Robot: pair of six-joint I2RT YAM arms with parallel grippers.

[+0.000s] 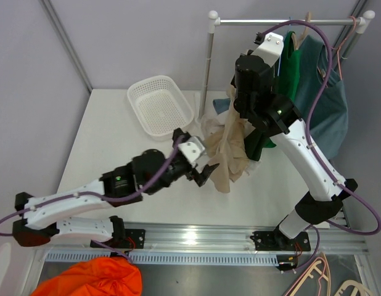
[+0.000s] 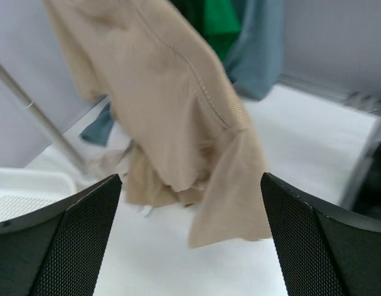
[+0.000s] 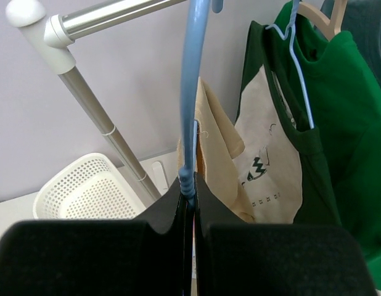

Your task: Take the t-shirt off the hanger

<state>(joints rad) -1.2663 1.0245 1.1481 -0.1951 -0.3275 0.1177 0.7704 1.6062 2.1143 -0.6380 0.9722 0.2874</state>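
Top view: beige t-shirt (image 1: 230, 145) hangs centre frame, hem well above the surface (image 1: 116, 135); left end effector (image 1: 201, 174) spread wide just beside it.
Left wrist: cloth (image 2: 178, 111) likely soft, light, limp; pinch a low fold.
Right wrist: right end effector (image 3: 189, 196) clamped on blue hanger (image 3: 192, 92), upper centre.

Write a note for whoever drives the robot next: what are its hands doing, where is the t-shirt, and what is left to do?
Left hand: open and empty, right beside the hanging lower edge of the beige t-shirt, not gripping it.
Right hand: shut on the blue hanger, holding it up in front of the rack.
T-shirt: drapes down from the hanger; its bottom is well above the table.
Done: hanger gripped, left hand in place at the shirt.
Left: shirt not yet off. Probably grab the fabric with the left hand and pull it free.
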